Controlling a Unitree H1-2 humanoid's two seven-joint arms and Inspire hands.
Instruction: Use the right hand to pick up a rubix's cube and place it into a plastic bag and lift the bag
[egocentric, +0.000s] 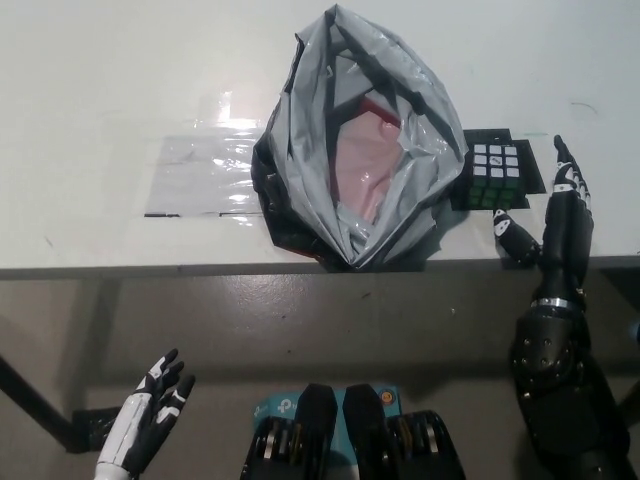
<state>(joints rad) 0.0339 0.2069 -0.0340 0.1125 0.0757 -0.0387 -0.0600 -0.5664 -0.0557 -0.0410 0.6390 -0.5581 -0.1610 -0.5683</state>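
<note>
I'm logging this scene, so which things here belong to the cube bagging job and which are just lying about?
Job: black-framed Rubik's cube; crinkled grey plastic bag, mouth open; black right robot hand, open beside the cube.

Lying about: clear plastic sheet; white left robot hand, resting low.

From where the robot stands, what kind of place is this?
Probably a robot test bench: a plain white table holds only a grey plastic bag, a Rubik's cube on a black mat, and a taped-down clear sheet.
</note>
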